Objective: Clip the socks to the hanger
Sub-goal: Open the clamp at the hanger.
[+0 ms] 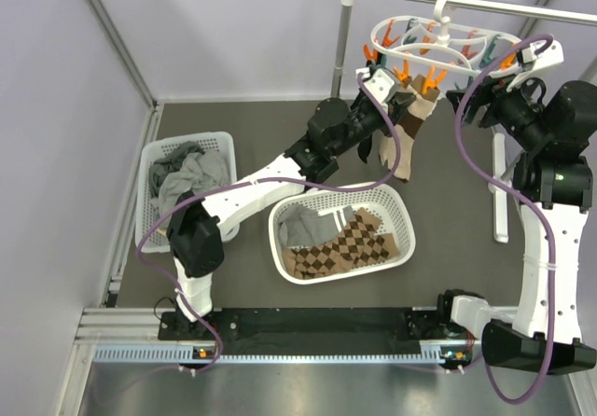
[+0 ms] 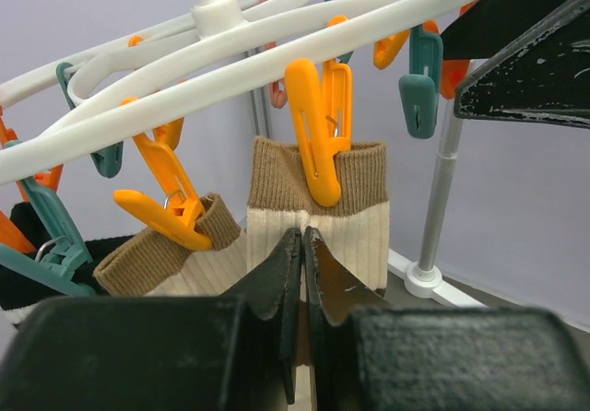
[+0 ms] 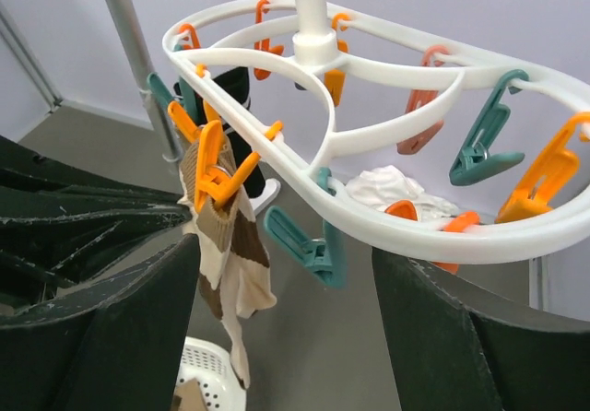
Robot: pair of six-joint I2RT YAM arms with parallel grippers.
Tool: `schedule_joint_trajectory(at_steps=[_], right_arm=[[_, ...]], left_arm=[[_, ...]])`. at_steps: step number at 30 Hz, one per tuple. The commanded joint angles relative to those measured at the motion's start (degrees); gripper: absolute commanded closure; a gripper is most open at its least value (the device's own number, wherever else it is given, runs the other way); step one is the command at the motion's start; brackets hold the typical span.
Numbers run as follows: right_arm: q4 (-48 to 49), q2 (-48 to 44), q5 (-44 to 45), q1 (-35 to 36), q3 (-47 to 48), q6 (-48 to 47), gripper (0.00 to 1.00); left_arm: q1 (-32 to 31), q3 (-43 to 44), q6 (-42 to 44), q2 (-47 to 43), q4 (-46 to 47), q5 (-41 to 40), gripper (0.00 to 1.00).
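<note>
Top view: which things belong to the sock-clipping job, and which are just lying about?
Job in hand:
hanger
tan banded socks, pegged on it
black sock
left gripper, shut
right gripper, open

Lying about:
left basket with grey garments
centre basket with diamond-patterned cloth
clothes rail

Btm of the tan sock [image 2: 318, 204] is hidden behind the left gripper [image 2: 302, 245]; can't tell if it's pinched. The black sock [image 2: 97, 242] is mostly behind a teal peg [image 2: 46, 245] & cut off at left.

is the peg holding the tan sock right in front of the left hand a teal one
No, the peg clamped on the top of the tan sock in the left wrist view is orange.
</note>
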Motion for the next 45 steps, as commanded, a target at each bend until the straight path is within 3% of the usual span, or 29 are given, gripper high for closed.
schedule_joint_trajectory(at_steps=[1, 11, 24, 45], right_arm=[[5.92, 0.49, -3.29, -0.43, -0.25, -1.51, 0.27], [7.23, 2.25, -4.34, 0.53, -0.08, -1.42, 0.28], [10.05, 0.93, 5.76, 4.75, -2.1, -4.76, 0.3], [15.58, -0.91, 8.13, 6.78, -7.45, 1.82, 0.64]], left_arm=[[0.26, -0.31, 0.24, -4.36, 2.6, 0.7, 0.91], [0.18, -0.93, -0.55, -4.62, 2.87, 1.66, 0.91], [0.09, -1.72, 0.15, -5.41, 2.6, 1.67, 0.91], [0.09, -2.25, 0.94, -5.06, 1.9, 1.23, 0.91]])
